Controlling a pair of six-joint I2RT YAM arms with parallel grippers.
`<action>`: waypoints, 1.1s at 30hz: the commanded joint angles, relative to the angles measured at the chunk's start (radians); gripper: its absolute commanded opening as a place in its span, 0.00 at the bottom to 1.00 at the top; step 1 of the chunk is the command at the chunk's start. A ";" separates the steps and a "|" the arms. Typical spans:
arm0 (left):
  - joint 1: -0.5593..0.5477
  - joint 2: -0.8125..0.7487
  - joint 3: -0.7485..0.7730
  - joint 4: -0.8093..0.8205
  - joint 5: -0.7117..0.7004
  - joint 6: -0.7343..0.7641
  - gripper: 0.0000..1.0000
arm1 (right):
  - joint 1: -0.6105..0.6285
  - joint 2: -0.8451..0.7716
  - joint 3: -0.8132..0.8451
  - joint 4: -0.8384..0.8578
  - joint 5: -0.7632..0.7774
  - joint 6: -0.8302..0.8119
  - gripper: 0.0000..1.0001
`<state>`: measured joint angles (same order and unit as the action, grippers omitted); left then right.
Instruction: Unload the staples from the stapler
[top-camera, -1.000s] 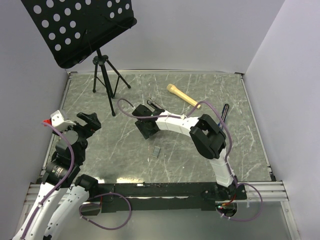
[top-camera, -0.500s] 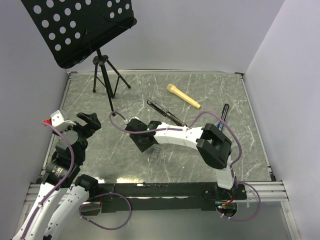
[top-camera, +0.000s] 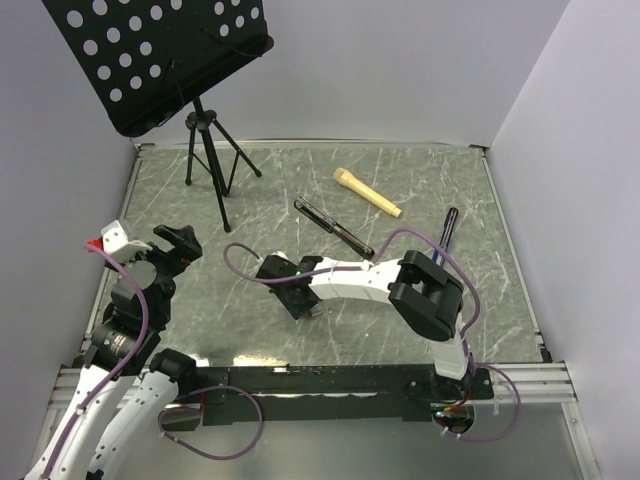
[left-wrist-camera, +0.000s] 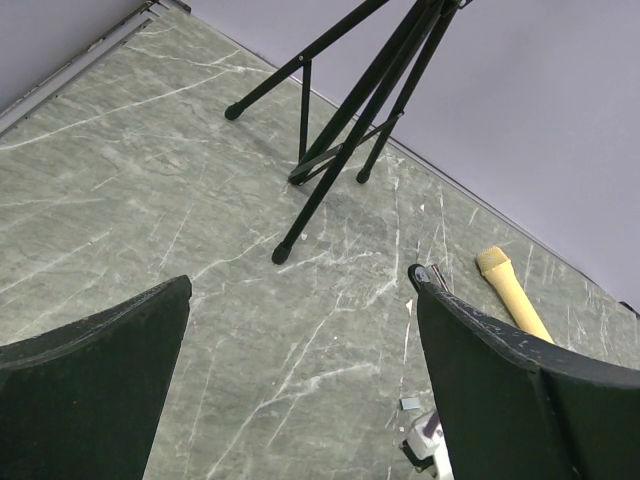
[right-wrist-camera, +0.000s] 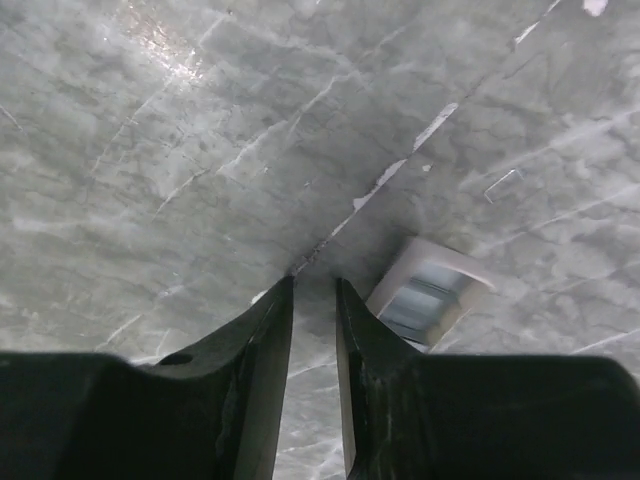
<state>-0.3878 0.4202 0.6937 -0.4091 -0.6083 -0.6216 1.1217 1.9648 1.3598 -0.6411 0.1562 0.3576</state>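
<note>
The stapler (top-camera: 335, 226) lies on the bench (top-camera: 520, 300) just above the middle of the top view. It shows as one long thin black line. Its long axis runs diagonally, one end pointing to the upper left and the other to the lower right. It is well apart from the left arm, but its lower-right end is close to the right arm.

The staples (right-wrist-camera: 428, 292) lie flat on the bench in the right-centre of the right wrist view. They are a small pale grey block with ribbed lines across it, set skew to the frame edges. Which of its sides is the longer I cannot tell. The right end effector (right-wrist-camera: 314, 282) points down at the bench just to the left of the block. Its two dark fingers (right-wrist-camera: 258, 360) are drawn nearly together, with only a narrow slit between them and nothing in that slit. The fingertips stand beside the staples, not around them.

In the left wrist view the staples show again as a tiny grey patch low in the frame. The left end effector (left-wrist-camera: 300, 280) has its fingers spread wide apart, holding nothing, over bare bench.

A black music stand (top-camera: 160, 50) on a tripod fills the upper left of the top view. A tan cylindrical handle (top-camera: 366, 192) lies above and to the right of the stapler. A dark pen (top-camera: 449, 225) lies toward the right edge.
</note>
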 joint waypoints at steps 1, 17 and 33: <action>-0.003 -0.011 0.006 0.016 -0.013 0.003 0.99 | 0.010 -0.073 -0.045 -0.029 0.045 0.035 0.31; -0.003 -0.004 0.004 0.015 -0.021 0.013 0.99 | -0.002 -0.248 -0.045 0.043 -0.006 -0.051 0.36; -0.003 -0.011 0.001 0.016 -0.025 0.016 0.99 | -0.224 -0.052 0.108 0.159 -0.070 -0.230 0.56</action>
<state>-0.3878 0.4202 0.6937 -0.4091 -0.6117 -0.6209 0.9306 1.8606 1.4139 -0.5137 0.1112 0.1722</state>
